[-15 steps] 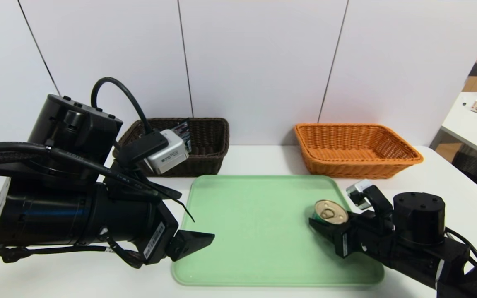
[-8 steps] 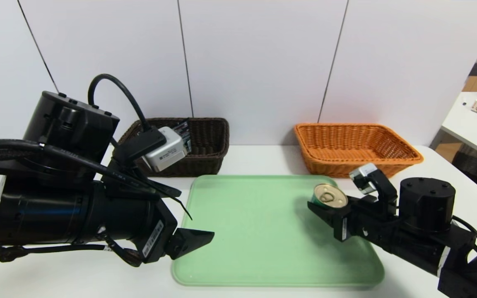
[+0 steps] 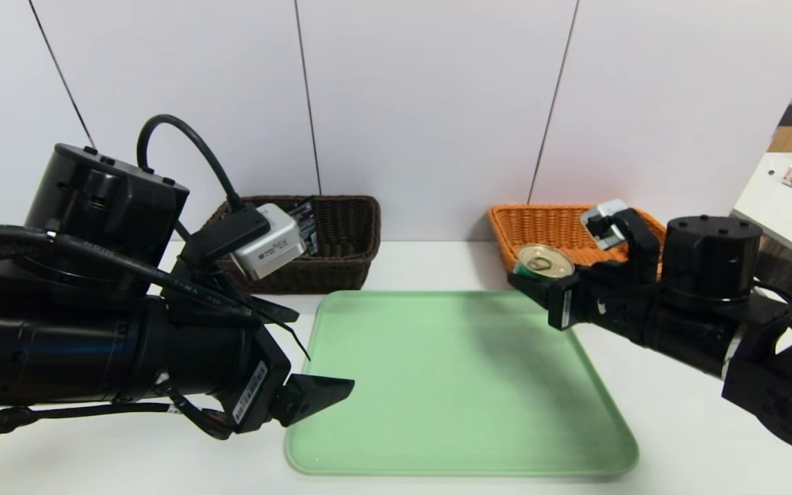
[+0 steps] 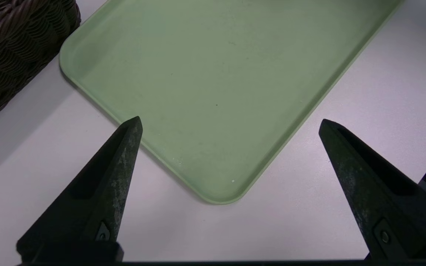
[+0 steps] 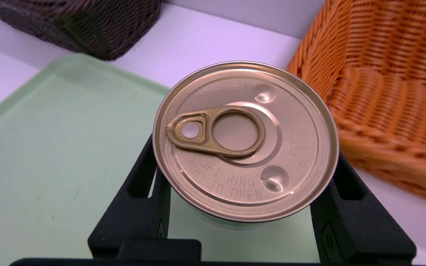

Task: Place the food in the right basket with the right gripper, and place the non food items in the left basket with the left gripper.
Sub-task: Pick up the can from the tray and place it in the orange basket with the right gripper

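Lifted clear of the pale green rectangular tray [image 3: 465, 412] since the earlier frame, the short round can with a gold-coloured metal pull-ring lid and a green side [image 3: 545, 262] had travelled up and away from the robot's body, along with the right claw [image 3: 540, 275]. Its fingers were clamped on the can from two opposite sides, and the lid faced up toward the wrist, a little tilted. The words "PULL TO OPEN" were stamped in the metal beside the ring.

Just beyond the right claw stood the orange woven basket [image 3: 516, 234], partly hidden behind that arm; the can was near its closer left edge but not inside it. On the robot's side of the right claw, lower down, the tray lay on the white desk [image 3: 678, 426], with a soft shadow across its surface. In the right wrist view, the part of the orange basket's floor that showed was bare.

Well apart from the right claw, to its left, the left claw [image 3: 324, 357] hung near the tray's left side, its fingers spread wide with nothing between them. The left arm had stayed almost still over the same stretch. Beyond the left claw sat the dark brown woven basket [image 3: 341, 268], partly covered by the arm, with a dark, flat, printed packet [image 3: 305, 223] leaning inside it. Behind both baskets rose a white panelled wall [image 3: 430, 117].
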Available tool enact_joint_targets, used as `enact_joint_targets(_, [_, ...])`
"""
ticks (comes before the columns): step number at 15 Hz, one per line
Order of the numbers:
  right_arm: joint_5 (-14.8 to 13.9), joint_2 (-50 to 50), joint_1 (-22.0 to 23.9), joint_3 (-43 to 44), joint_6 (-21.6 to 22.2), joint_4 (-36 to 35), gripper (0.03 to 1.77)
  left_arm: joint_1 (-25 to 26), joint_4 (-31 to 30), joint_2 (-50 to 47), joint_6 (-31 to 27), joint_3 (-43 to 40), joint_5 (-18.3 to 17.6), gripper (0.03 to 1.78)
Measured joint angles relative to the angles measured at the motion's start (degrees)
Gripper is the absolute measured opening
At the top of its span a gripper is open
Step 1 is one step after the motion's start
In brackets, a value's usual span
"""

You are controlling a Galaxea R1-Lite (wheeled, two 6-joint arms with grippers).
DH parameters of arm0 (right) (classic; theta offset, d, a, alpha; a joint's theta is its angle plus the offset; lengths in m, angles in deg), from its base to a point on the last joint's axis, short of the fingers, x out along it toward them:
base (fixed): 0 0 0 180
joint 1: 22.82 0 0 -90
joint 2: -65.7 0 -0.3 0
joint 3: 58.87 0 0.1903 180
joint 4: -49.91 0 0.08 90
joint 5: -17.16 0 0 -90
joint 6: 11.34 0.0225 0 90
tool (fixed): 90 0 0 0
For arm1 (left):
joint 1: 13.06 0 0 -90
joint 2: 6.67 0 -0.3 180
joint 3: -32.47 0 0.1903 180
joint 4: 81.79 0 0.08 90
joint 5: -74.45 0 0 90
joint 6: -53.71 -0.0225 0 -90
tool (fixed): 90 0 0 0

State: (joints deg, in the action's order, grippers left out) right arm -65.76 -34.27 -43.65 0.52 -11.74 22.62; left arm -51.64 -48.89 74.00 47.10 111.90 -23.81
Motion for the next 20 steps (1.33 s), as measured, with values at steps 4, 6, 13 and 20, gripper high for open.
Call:
enact_joint_targets(4, [0.0, 2.0, 3.3, 10.0, 0.0, 12.5, 1.00, 0.0, -0.1, -0.1, 0.1, 0.0, 0.1, 1.69])
enact_joint_targets(6, [0.0, 2.5, 5.7, 13.2, -0.1, 17.3, 1.00, 0.2, -0.1, -0.1, 0.4, 0.1, 0.1, 1.69])
enact_joint_targets(13, [-0.1, -0.8, 13.5, 23.0, 0.0, 24.6, 1.00, 0.2, -0.1, 0.0, 0.7, 0.2, -0.1, 1.69])
enact_joint_targets(20, [-1.2, -8.2, 17.6, 36.6, 0.0, 36.6, 1.00, 0.2, -0.1, 0.5, 1.0, 0.3, -0.1, 1.69])
